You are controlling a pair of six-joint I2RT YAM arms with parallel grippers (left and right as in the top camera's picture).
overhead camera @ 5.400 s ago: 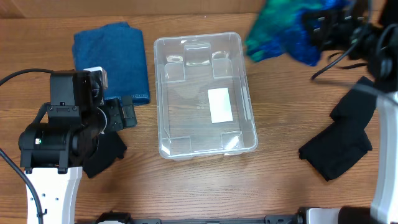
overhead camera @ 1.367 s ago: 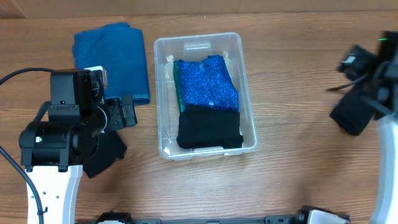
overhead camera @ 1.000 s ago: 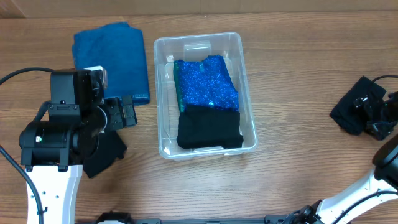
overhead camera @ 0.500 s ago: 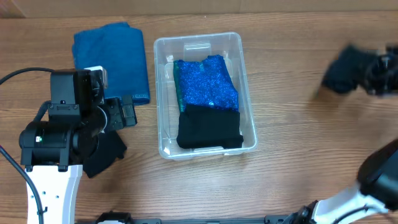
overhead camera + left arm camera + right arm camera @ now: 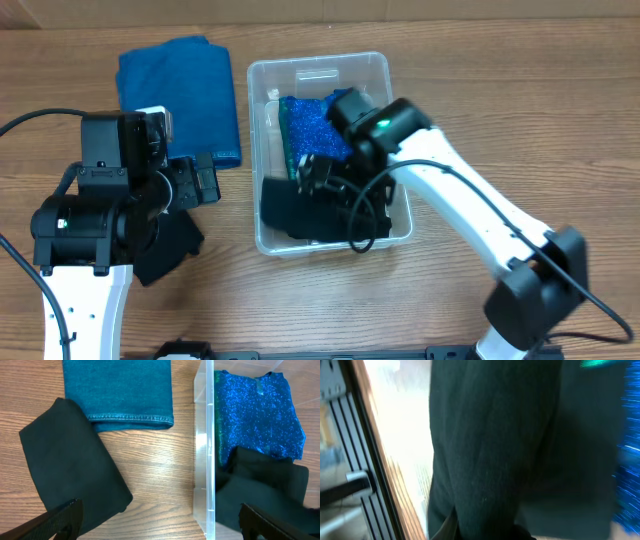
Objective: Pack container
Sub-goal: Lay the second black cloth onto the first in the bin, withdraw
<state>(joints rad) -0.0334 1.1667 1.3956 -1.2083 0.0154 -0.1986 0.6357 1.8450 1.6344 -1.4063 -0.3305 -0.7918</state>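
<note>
The clear container (image 5: 318, 62) stands mid-table and holds a sparkly blue garment (image 5: 310, 125) at the far end and black cloth (image 5: 290, 215) at the near end. My right gripper (image 5: 320, 178) reaches down into the container from the right and is shut on the black cloth (image 5: 510, 450), which fills the right wrist view and hides the fingers. My left gripper (image 5: 162, 530) is open and empty, hovering over bare wood just left of the container wall (image 5: 202, 460). The left wrist view also shows the blue garment (image 5: 255, 410) and the black cloth (image 5: 265, 490) inside.
A folded blue towel (image 5: 180, 95) lies left of the container, and it also shows in the left wrist view (image 5: 117, 390). Another black cloth (image 5: 165, 250) lies on the table under my left arm, visible in the left wrist view (image 5: 70, 470).
My right arm has swung from the far right of the table into the container, carrying a black cloth with it. The left arm has not moved.
</note>
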